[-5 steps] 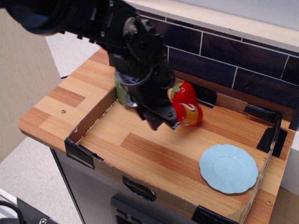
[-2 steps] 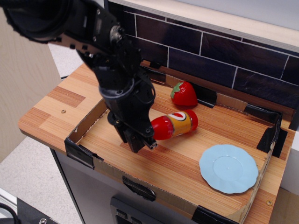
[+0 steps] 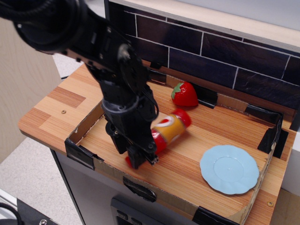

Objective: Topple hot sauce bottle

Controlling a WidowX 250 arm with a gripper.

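Hot sauce bottle [image 3: 169, 130] lies on its side on table [image 3: 197, 154]. Looks light, stiff, glossy, prob. slippery; best hold mid-body. My end effector [image 3: 139, 159]: can't tell open/closed.

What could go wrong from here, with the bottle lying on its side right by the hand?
The hot sauce bottle lies on its side touching the hand, so pulling away could drag or roll it, possibly toward the blue plate. The strawberry sits close behind; a wide swing might knock it.
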